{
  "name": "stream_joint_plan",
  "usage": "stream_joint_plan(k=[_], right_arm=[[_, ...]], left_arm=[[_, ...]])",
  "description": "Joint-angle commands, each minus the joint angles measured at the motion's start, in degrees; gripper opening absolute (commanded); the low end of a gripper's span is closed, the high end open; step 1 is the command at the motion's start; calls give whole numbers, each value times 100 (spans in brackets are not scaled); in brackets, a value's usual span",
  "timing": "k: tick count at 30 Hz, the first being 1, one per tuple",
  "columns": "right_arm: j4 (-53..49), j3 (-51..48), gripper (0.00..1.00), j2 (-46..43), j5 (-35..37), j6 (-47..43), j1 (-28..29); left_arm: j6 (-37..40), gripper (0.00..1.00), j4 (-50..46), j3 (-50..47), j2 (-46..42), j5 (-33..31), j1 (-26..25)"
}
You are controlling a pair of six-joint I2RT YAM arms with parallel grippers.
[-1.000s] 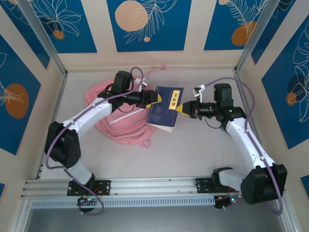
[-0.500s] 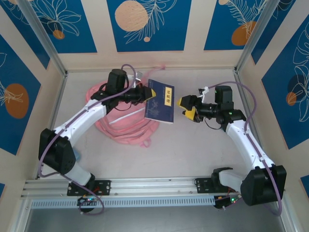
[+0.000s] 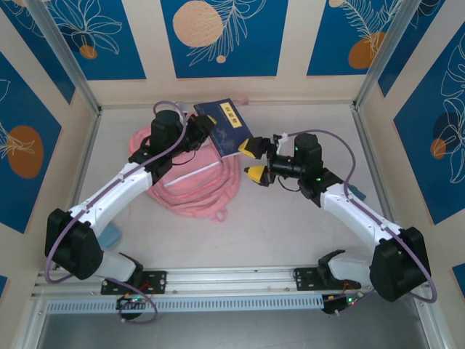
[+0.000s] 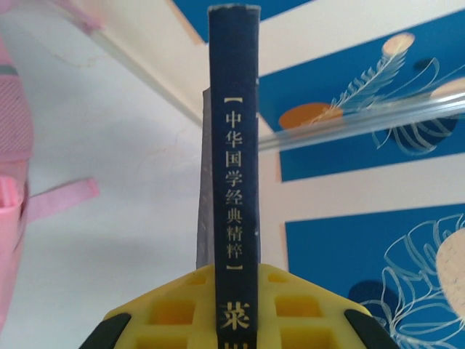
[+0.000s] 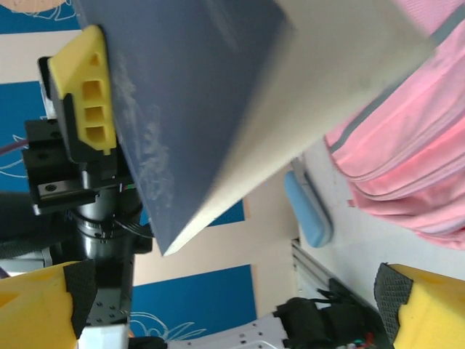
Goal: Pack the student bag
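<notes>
On the left half of the desk (image 3: 290,218) the student bag (image 3: 190,182) lay flat, a rumpled pink heap with pale strips along its seams, toward the far side. Near the base of the left arm we noted a small pale blue object (image 3: 110,237) resting on the desk, well apart from the bag. The left arm reached over the bag's far-left part, and the left hand (image 3: 205,133) was clamped on a dark blue book (image 3: 227,125), its yellow fingers (image 4: 182,313) pressed to either side of the spine. In the left wrist view the book (image 4: 234,182) stood edge-on, gold characters running down the spine, with the bag (image 4: 11,138) and one pink strap (image 4: 58,200) at the left edge. From above, the book hung tilted over the bag's far-right edge, clear of the desk. Just to its right the right hand (image 3: 254,160) stood with its fingers (image 3: 251,146) wide apart, gripping nothing, pointed toward the book and near its right corner; we could not tell whether it touched. The right wrist view showed the book's cover (image 5: 196,87) and page edge close above, and the bag (image 5: 407,131) on the right.
</notes>
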Motion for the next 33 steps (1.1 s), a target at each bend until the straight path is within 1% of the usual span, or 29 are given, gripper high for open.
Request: stream_joint_plan(k=[1,4,7,11,13,17,23,29,33], right_arm=[[916,123,100,192,543,868,170],[1203,160,98,326,809,1054,229],[1468,232,97,485,965,1169,230],[1909,306,96,738,1073,1401,221],[1973,354,95,864,1100,1576,228],[2225,384,90,1067,1198,1823,227],[2641,401,74,1282,1259,2138,221],[3185,263,53,1398,1417,2388,219],[3252,246,38,1378,1428,2414,209]], left_arm=[[-440,0,940,-65,-153,-634,-103],[-579,0,947,-9,-94,-693,-104],[-744,0,1053,-13,4,-613,-111],[-885,0,1126,-61,72,-568,-108],[-962,0,1181,-110,90,-566,-109],[-1055,0,1242,-135,121,-558,-121],[-1019,0,1176,-130,113,-568,-115],[-960,0,1073,-193,46,-619,-119],[-922,0,1033,-242,33,-595,-116]])
